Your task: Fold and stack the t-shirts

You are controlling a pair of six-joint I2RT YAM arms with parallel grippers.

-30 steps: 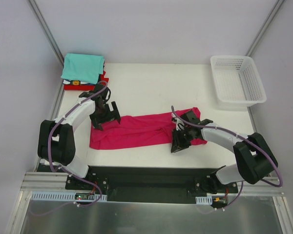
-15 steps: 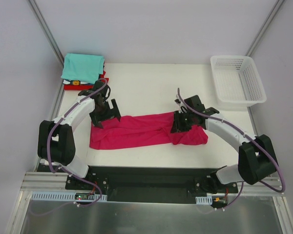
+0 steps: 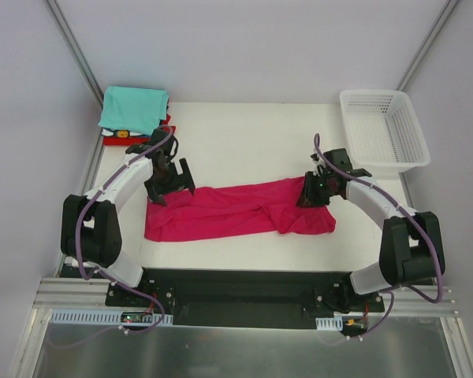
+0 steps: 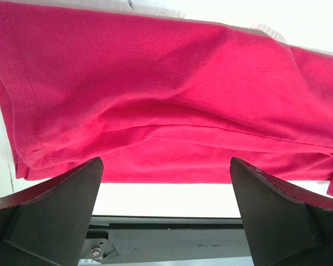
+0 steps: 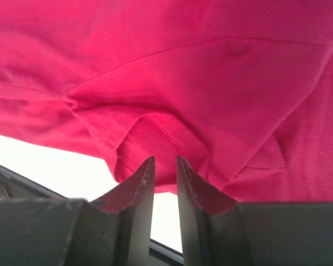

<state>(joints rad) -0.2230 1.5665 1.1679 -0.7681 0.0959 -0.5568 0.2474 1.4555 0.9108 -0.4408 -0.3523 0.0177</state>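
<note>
One pink shirt [image 3: 236, 211] lies mid-counter as a long rumpled band running left to right. It is doubled lengthwise but not yet squared. The right end is bunched, with a sleeve fold [image 5: 155, 133] tucked under. The stack [image 3: 134, 110] of folded shirts, teal on top and red beneath, sits at the far-left corner, well apart.

Left claw [image 3: 173, 189]: jaws at full spread, holding nothing, hovering over the shirt's far-left corner; side hem [image 4: 19, 111] lies outside its left finger.
Right claw [image 3: 309, 197]: over the far-right end, jaws nearly together with a thin slit between. No cloth shows in the slit from the wrist view, so judged empty.

Step in hand (judgement): pin or pinch both far corners to tension and flatten the band before the next fold.
- Right jaws likely need widening before descent.
- Take the hem, all layers, not a loose ridge.
- Pull the ends apart evenly, so the bunched right end smooths out.

Room:
- The shirt's near edge runs close to the counter [image 3: 244, 142] edge and the black rail [image 3: 236, 287], so draw the cloth away from it.
- Bare counter lies beyond the shirt.
- Basket [image 3: 378, 94] stands near the right arm; keep that elbow in.
</note>
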